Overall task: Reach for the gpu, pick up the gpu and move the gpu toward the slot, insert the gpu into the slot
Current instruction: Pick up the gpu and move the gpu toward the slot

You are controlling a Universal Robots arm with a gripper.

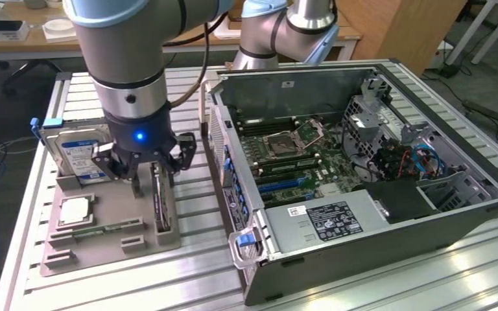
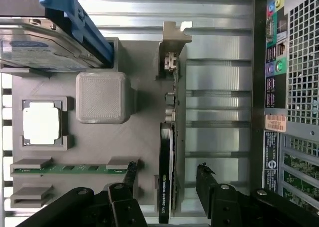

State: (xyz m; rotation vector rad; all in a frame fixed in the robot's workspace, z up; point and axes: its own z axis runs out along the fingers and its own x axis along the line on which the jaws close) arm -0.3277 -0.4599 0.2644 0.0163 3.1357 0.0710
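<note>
Wrist view puts my black two-fingered gripper (image 2: pixel 167 168) right over the gpu (image 2: pixel 169 122), a thin dark circuit card with a silver metal end bracket. It stands on its long edge in a groove of the grey moulded parts tray (image 2: pixel 134 137). My jaws are spread wide, one finger on each side of the card and neither one touching it, so I hold nothing. In the exterior view, my gripper (image 1: pixel 150 178) hangs just above the card's (image 1: pixel 161 201) upper edge, near its end closer to the boxy hard drive with the blue-white label (image 1: pixel 76 155). The square silver processor chip (image 1: pixel 74 210) and the narrow green memory stick (image 1: pixel 102 228) lie in their own tray pockets beside it, apart from my fingers. I judge this to be the end of the reach, with the pick-up not yet made. A clean grasp calls for going straight down so the fingers straddle the card evenly, then closing on its flat faces without tilting it in the groove. The open grey metal computer case (image 1: pixel 318 91) sits to the exterior view's right, and the blue slots (image 1: pixel 285 183) on its board are well apart from the card.
</note>
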